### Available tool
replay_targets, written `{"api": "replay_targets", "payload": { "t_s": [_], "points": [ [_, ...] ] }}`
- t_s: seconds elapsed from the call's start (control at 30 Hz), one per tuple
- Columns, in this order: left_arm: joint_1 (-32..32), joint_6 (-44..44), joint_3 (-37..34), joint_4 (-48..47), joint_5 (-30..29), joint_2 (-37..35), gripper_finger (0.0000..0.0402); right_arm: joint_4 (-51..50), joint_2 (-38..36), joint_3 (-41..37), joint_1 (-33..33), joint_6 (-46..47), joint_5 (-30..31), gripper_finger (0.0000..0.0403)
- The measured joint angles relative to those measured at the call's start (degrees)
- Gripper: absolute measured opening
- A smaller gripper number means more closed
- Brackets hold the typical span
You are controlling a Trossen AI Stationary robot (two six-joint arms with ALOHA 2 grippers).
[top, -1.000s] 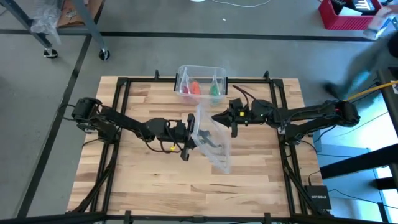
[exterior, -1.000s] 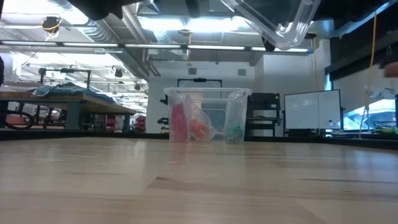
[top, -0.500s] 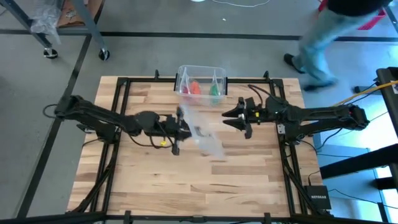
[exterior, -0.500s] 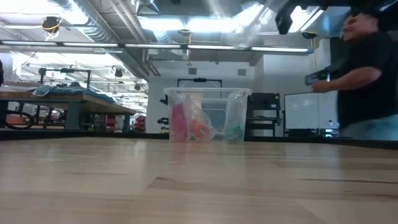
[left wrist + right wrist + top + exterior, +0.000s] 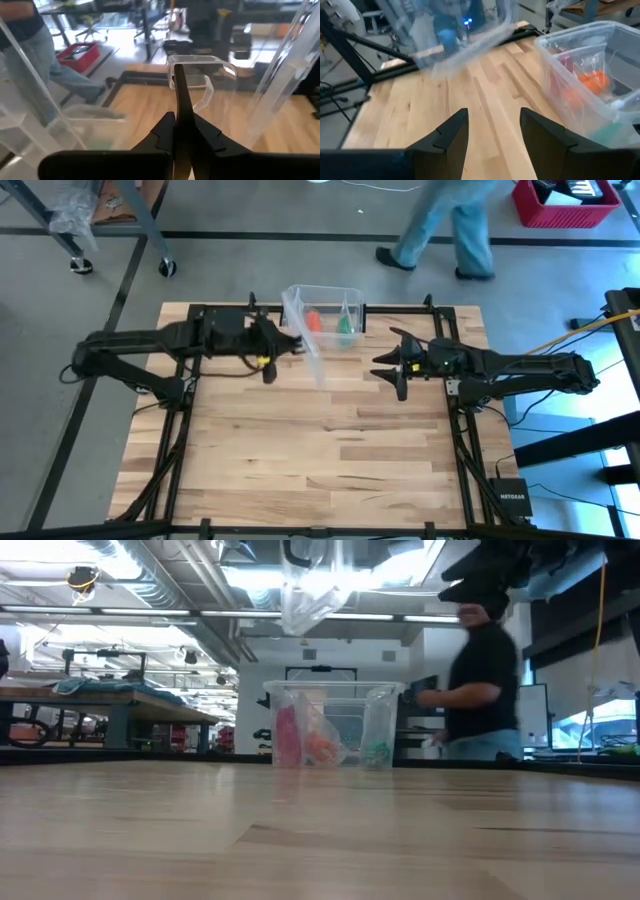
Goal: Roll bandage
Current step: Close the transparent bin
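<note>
A clear plastic box stands at the table's far edge. In it lie a green bundle, the bandage, and an orange-red thing. My left gripper is just left of the box, shut on a clear rigid lid, which stands on edge high above the table. My right gripper hovers to the right of the lid, open, with nothing between its fingers. My left gripper pinches the clear lid between its two shut fingers at an edge, beside a curved clear tab. The fingers come level from the table's left. The lid is lifted clear of the table and hangs on edge below and beyond the fingers.
A black frame rail runs round the table top. A person walks past beyond the far edge, seen also behind the box in the low view. Bare wood lies toward the near edge.
My left gripper has carried the lid from the table's middle toward the far edge and left, up beside the box; the lid has turned on edge. My right gripper has opened, let go of the lid and drawn back toward the table's right edge.
</note>
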Motion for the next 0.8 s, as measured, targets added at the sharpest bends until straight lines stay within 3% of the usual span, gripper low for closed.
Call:
{"api": "replay_targets", "payload": {
  "t_s": [0.13, 0.27, 0.47, 0.67, 0.8],
  "points": [
    [3.9, 3.5, 6.3, -8.9, 0.0, 0.6, 0.0021, 0.2, 0.0, -1.5, 0.0, -0.9, 1.0, 0.0182],
    [8.3, 4.5, 8.4, -10.8, 0.1, 1.7, 0.0021, 2.3, 0.0, -3.3, -1.0, -1.1, 2.6, 0.0182],
    [11.7, 8.1, 10.1, -13.3, 1.1, 5.0, 0.0021, 11.2, 0.0, -8.0, -7.0, -1.0, 3.1, 0.0182],
    [15.1, 13.9, 13.6, -18.6, 1.0, 8.9, 0.0023, 13.7, 0.0, -11.4, -14.4, -3.5, 8.9, 0.0182],
    [16.8, 19.6, 14.5, -19.0, 0.9, 11.8, 0.0022, 28.0, 3.3, -16.5, -20.1, -6.0, 13.9, 0.0182]
  ]
}}
